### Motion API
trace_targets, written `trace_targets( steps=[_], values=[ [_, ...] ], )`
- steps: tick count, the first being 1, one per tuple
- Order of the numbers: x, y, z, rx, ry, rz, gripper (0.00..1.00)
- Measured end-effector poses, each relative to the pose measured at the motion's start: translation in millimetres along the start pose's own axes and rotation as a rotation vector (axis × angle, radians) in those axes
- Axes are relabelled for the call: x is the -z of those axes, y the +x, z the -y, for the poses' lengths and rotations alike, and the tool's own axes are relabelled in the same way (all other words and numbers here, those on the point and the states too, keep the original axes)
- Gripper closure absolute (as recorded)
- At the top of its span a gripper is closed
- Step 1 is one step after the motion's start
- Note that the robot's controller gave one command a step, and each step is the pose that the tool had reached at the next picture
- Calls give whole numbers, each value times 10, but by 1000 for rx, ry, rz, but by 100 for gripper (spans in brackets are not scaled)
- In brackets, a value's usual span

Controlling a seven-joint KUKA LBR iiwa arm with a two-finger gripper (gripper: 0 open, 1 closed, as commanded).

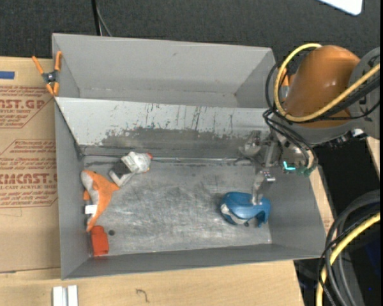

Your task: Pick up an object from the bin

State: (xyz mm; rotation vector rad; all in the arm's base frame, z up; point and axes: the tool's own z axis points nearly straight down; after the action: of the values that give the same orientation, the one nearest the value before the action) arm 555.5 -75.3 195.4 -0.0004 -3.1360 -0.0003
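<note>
End effector low, pointing downward

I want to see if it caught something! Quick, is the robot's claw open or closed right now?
Gripper: cannot be told if open or closed; it is down at the blue curved thing on the right of the bin.

The gripper hangs low at the right end of the grey metal bin, hemmed by the sloping back wall behind it and the right wall beside it. A rounded blue plastic thing lies directly beneath it. To the view's left of the gripper, bare floor runs open across the middle. Well apart from it, along the far left wall, lie an orange-and-white flat piece, a small orange block and a crumpled white-and-grey scrap.
</note>
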Motion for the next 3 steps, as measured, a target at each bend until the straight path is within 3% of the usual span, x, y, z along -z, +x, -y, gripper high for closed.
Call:
trace_targets(
  steps=[1, 2, 3],
  values=[
    [41, -17, -2, 1, 1, 8, 0],
    [-411, 206, 104, 20, 2, 14, 0],
    [-1169, 254, 129, 419, 3, -10, 100]
  ],
)
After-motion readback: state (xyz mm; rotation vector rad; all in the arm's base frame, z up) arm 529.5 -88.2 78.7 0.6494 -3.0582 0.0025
